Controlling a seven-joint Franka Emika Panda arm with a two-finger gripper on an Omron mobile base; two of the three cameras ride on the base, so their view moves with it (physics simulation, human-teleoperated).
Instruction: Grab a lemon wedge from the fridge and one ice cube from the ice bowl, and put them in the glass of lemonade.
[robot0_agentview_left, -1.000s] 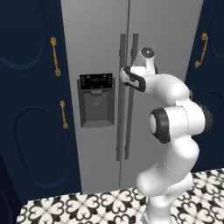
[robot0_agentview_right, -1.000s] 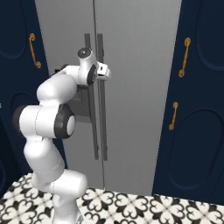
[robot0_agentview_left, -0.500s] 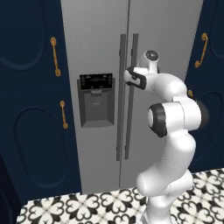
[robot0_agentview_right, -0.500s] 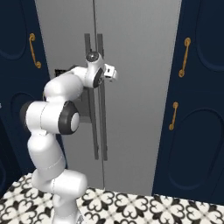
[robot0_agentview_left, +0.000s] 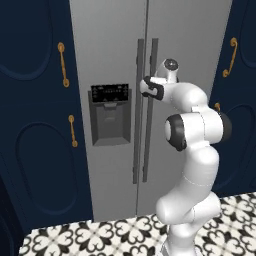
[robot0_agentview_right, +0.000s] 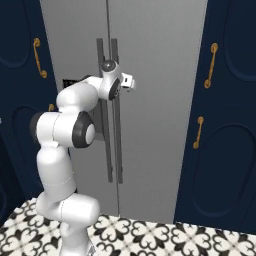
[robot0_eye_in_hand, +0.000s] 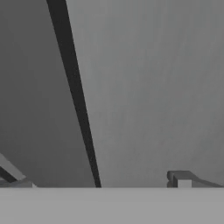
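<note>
The fridge (robot0_agentview_left: 115, 60) stands shut before me, its two grey doors meeting at a dark seam, flanked by navy cabinets (robot0_agentview_left: 35, 125) with gold handles (robot0_agentview_left: 62, 64). A black-and-white patterned floor (robot0_agentview_left: 100, 237) runs along its foot. A dark dispenser panel (robot0_agentview_left: 109, 114) sits in the left door, beside the pair of vertical door handles (robot0_agentview_left: 139, 110). My end effector (robot0_agentview_left: 148, 88) is raised against those handles at about the height of the panel's top, jaws spread wide and holding nothing; from the hand camera, a door handle (robot0_eye_in_hand: 76, 96) crosses plain grey door.
</note>
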